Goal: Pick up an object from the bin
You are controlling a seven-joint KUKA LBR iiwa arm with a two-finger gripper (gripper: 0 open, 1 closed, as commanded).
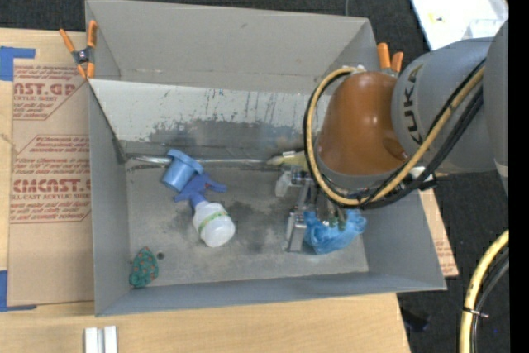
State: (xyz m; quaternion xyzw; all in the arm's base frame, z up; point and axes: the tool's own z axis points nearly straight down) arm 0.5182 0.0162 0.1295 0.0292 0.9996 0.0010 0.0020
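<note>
My gripper (295,236) is low over the bin's floor at the right, under the arm's orange cover. A crumpled blue thing (334,234) lies right against its right side, partly hidden by the gripper's body. Whether the blue thing is gripped I cannot tell. Further left on the floor lies a small white bottle with a blue spray head (185,175), well apart from the gripper.
A small dark green lump (145,267) rests in the bin's front left corner. The arm and its cables cover part of the bin's right wall. Bare grey floor stretches between the spray head and the gripper.
</note>
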